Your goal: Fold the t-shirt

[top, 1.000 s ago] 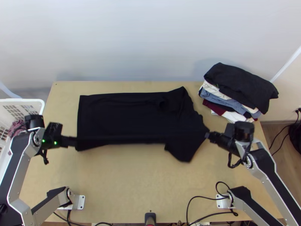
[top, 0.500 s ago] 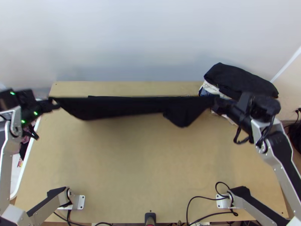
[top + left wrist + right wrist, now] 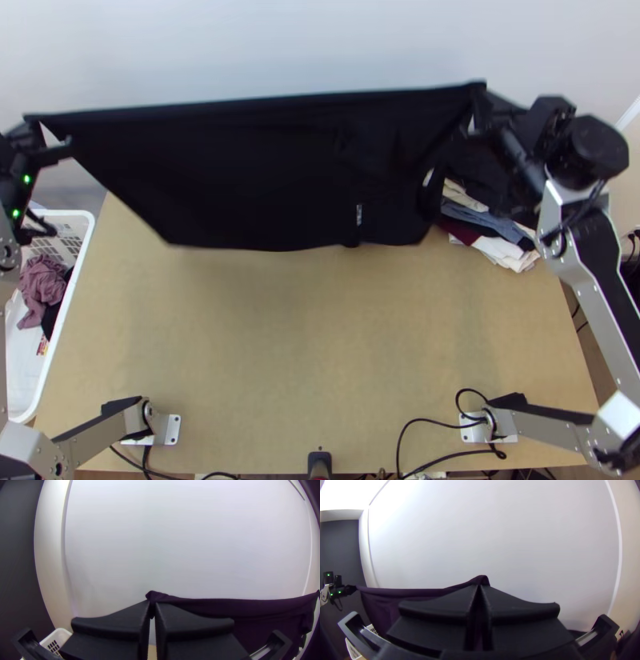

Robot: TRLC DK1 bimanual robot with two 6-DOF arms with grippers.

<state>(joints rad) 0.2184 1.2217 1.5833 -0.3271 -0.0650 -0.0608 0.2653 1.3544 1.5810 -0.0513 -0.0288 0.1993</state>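
Black t-shirt (image 3: 264,172) aloft over table's (image 3: 304,360) far side, left gripper (image 3: 152,604) and right gripper (image 3: 480,586) each clamped on an end of its top edge, presumably so it hangs smooth for folding.

Passage is offered low over the middle and near part of the table (image 3: 320,344), between the left arm's base (image 3: 164,430) and the right arm's base (image 3: 478,430). Farther off, the way is barred by the t-shirt (image 3: 264,172), stretched in the air from the left hand (image 3: 36,128) to the right hand (image 3: 485,100). Beyond it, reach is bounded by the wall (image 3: 320,40). The far right corner is blocked by stacked clothes (image 3: 476,214), the left side by a basket (image 3: 60,214); loops of cable (image 3: 424,418) are met at the near edge.
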